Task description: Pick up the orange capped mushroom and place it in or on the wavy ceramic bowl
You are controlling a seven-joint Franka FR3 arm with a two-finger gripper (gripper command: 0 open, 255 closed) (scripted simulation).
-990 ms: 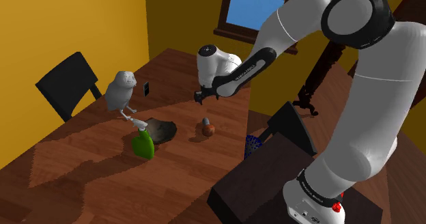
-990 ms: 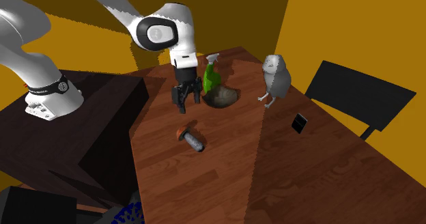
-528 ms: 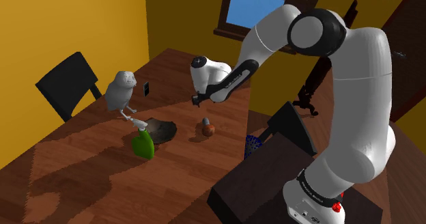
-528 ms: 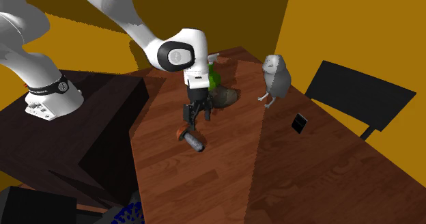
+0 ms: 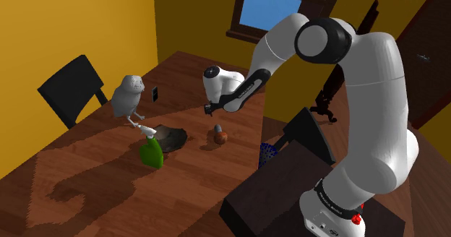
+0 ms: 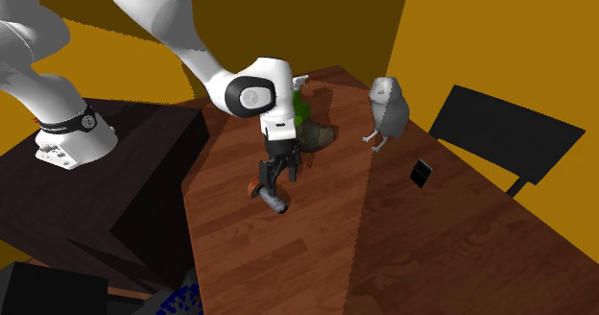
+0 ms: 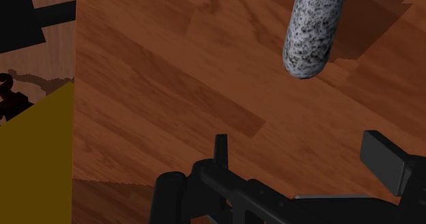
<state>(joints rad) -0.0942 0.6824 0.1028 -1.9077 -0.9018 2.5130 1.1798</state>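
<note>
One light, stiff-looking mushroom [image 7: 313,31] lies toppled on the counter [image 7: 171,86]; my wide-open claw [image 7: 301,144] should pinch its speckled stem.

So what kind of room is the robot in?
Probably a dining room in a house. There is a long wooden table with two black chairs beside it, yellow walls, and a window showing blue sky.

One mushroom [image 5: 220,134], one dark bowl [image 5: 171,137], one green spray bottle [image 5: 151,153]. One grey owl [image 5: 128,97] (upper left), two black chairs [image 5: 71,89].
</note>
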